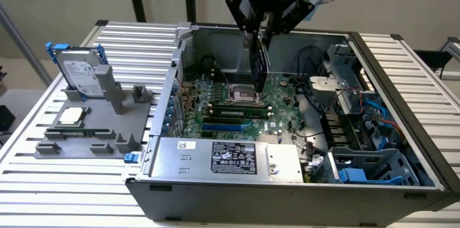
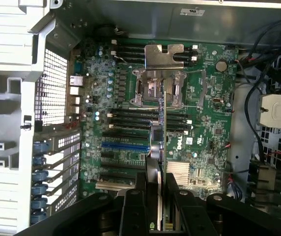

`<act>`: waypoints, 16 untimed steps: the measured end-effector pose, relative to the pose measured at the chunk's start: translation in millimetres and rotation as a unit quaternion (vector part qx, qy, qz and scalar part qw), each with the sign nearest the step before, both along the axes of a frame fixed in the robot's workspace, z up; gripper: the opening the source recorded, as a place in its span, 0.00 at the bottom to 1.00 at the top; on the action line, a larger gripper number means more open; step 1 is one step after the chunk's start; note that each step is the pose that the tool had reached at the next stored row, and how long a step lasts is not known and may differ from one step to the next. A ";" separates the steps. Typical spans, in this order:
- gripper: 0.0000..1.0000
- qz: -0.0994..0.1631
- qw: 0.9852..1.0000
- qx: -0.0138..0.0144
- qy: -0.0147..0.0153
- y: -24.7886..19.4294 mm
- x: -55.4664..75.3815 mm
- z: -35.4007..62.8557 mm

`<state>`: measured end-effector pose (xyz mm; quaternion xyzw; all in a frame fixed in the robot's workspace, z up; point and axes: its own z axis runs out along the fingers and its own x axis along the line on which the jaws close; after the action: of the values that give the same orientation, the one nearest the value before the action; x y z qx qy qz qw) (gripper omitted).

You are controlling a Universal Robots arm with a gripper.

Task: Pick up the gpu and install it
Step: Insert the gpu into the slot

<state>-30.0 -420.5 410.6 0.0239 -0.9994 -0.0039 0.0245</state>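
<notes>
My gripper hangs over the open computer case, shut on the gpu. The card hangs upright below the fingers, its lower end above the motherboard near the CPU socket. In the wrist view the gpu shows edge-on as a thin green strip running from between the black fingers. Its silver bracket is at the far end, over the socket. A blue expansion slot lies beside the card's line on the board; the same blue slot sits nearer the power supply.
A grey fixture on the slatted table at the exterior view's left holds a silver hard drive with blue rails and a square CPU chip. The power supply, a blue drive cage and cables crowd the case.
</notes>
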 end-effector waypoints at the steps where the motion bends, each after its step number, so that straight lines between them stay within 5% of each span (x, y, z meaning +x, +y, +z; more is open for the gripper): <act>1: 0.27 0.000 1.000 0.000 0.000 0.0 0.0 0.0; 5: 0.27 0.001 1.000 0.000 0.000 0.0 0.0 0.0; 9: 0.27 0.031 1.000 0.000 0.000 0.0 0.1 -0.2; 16: 0.27 0.095 0.996 0.000 0.000 0.0 0.0 -0.9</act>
<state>-30.0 -420.5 409.7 0.1183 -0.9927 -0.0016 0.0248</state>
